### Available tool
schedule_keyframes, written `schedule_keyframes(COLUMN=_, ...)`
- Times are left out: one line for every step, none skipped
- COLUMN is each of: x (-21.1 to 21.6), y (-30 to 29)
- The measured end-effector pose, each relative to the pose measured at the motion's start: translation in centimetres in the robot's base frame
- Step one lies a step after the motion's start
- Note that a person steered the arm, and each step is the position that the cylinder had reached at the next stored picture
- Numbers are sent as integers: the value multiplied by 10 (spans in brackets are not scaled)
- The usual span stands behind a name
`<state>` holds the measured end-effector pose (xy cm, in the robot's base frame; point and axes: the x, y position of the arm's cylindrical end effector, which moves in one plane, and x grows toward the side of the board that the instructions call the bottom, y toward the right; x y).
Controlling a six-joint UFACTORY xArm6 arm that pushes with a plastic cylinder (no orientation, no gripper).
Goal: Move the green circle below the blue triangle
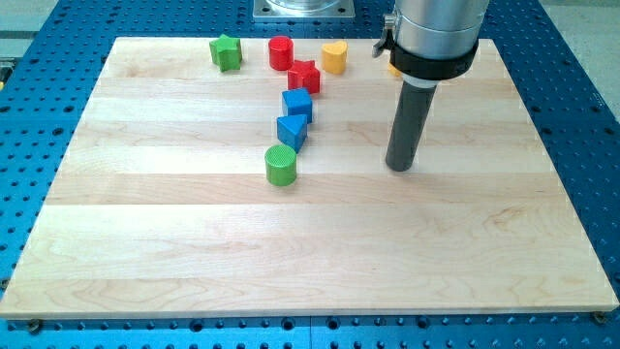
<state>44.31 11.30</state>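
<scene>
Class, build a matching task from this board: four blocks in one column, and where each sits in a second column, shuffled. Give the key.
Column one:
1. green circle
2. green star
3. yellow heart
4. blue cube

Column two:
A. farthest toward the view's left, near the top edge
B. just above the blue triangle
C. just below the blue triangle
D. right of the red star, near the top edge

Pairs: 1-C, 2-A, 3-D, 4-B
</scene>
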Motion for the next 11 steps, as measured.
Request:
schedule_keyframes(x=0, y=3)
schedule_keyframes(x=4, y=4)
schedule_keyframes(x=36, y=0)
schedule_keyframes(x=104, y=-4)
schedule_keyframes(x=164, y=-114)
schedule_keyframes(x=174, y=-139)
schedule_keyframes(x=169, y=-157)
schedule_keyframes(x=142, y=-180)
schedule_keyframes(x=112, y=-208)
schedule_keyframes(x=68, y=-231)
schedule_keyframes(x=34, y=-203)
